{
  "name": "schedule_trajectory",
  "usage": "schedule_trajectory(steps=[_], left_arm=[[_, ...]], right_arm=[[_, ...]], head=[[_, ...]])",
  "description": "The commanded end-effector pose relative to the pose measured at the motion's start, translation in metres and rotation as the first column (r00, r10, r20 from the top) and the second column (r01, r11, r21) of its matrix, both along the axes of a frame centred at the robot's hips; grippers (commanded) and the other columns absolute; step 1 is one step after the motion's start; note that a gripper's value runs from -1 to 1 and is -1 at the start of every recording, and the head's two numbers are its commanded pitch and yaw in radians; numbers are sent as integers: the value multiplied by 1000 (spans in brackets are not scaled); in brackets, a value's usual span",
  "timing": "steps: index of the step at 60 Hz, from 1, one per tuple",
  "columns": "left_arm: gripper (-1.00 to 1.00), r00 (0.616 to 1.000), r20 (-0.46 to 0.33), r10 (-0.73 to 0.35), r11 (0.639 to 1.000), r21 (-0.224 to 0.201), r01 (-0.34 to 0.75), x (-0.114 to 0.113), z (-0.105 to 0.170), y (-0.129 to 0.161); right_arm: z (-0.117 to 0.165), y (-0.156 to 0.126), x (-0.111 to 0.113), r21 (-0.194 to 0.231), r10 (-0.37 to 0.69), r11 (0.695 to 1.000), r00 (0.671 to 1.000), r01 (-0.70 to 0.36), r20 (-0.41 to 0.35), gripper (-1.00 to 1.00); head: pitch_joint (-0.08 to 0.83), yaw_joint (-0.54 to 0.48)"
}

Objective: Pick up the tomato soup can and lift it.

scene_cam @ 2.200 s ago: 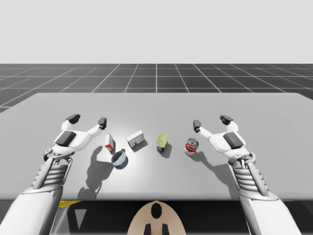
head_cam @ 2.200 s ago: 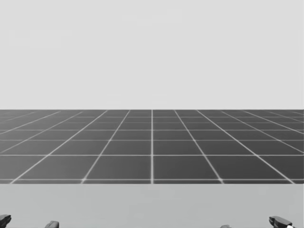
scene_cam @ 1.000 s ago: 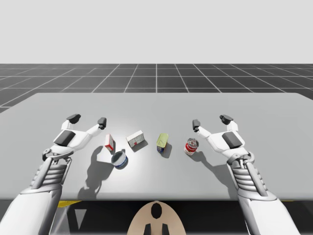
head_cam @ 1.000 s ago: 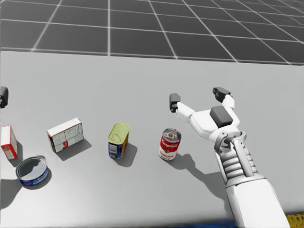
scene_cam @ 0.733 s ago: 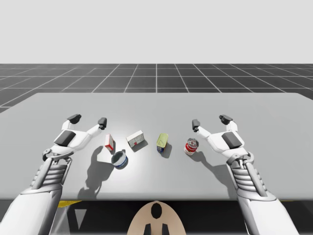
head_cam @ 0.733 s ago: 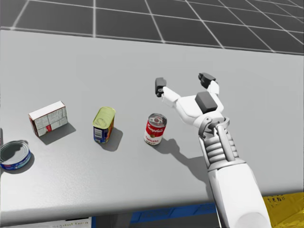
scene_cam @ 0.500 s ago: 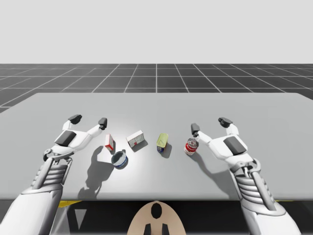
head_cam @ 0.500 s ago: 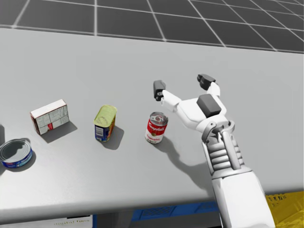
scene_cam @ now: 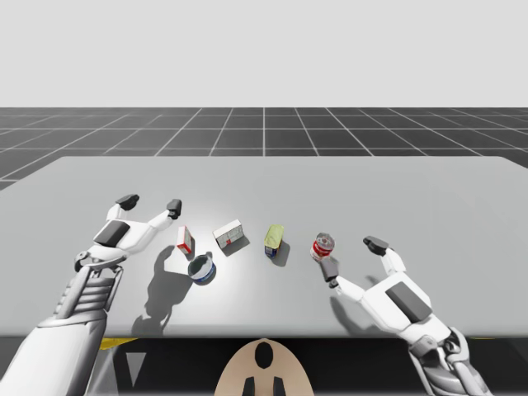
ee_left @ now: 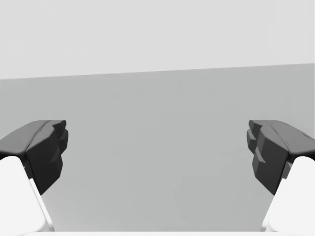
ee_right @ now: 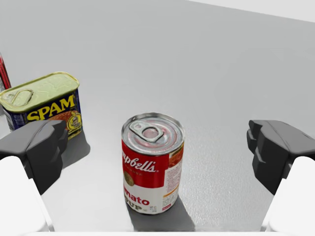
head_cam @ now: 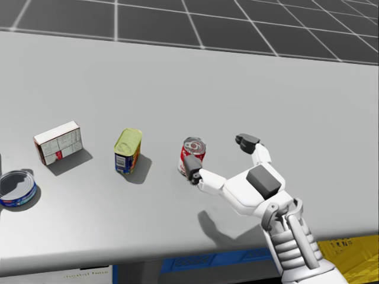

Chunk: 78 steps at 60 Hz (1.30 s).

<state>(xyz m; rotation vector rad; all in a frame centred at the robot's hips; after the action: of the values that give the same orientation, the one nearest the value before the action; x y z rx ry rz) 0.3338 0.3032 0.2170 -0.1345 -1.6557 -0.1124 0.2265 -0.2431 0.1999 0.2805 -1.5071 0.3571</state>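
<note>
One red can (ee_right: 152,164), two other cans (scene_cam: 274,240) (scene_cam: 201,268), two boxes (scene_cam: 186,239) (scene_cam: 229,234)

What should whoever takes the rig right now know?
The right gripper is open, low over the table and pointed at the tomato soup can.
The left gripper is open and holds nothing.
The tomato soup can stands upright on the table, just ahead of the right gripper and untouched. A yellow-topped rectangular can stands beside it, apart.
Done: the right gripper is lined up on the can.
Left: advance, close on the can, lift.
</note>
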Motion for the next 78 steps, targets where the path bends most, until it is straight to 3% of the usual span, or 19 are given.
schedule_trajectory(steps=[1,6,18,40,41,42,43,44,59,78], left_arm=[[-1000,1000,-4,3,1000,-1,-3,0,0,0],[-1000,1000,-3,3,1000,-2,-3,0,0,0],[-1000,1000,-2,5,1000,-3,-5,1,0,0],[-1000,1000,-4,5,1000,-3,-5,1,0,1],[-1000,1000,-5,5,1000,-3,-5,1,0,1],[-1000,1000,-5,5,1000,-3,-5,1,0,1],[-1000,1000,-5,5,1000,-3,-5,1,0,1],[-1000,1000,-5,5,1000,-3,-5,1,0,1],[-1000,1000,-6,5,1000,0,-5,2,0,1],[-1000,1000,-12,8,1000,5,-8,4,-2,1]], right_arm=[[-22,0,-1,-9,41,999,998,-41,-40,-1000],[-35,5,11,4,50,999,996,-49,-72,-1000],[-53,18,37,-11,81,997,992,-82,-96,-1000],[-61,30,73,-52,100,993,986,-107,-131,-1000],[-62,30,73,-61,93,993,988,-101,-124,-971],[-63,30,72,-61,84,994,990,-92,-114,-529],[-63,30,72,-52,106,992,986,-114,-126,795],[-63,30,72,-49,112,992,986,-119,-126,963],[-65,27,70,-41,110,992,986,-116,-126,1000],[-70,26,70,-46,105,993,987,-112,-125,1000]], head=[[637,-265],[638,-263],[641,-257],[640,-248],[640,-248],[640,-247],[639,-246],[639,-246],[595,-244],[349,-262]])
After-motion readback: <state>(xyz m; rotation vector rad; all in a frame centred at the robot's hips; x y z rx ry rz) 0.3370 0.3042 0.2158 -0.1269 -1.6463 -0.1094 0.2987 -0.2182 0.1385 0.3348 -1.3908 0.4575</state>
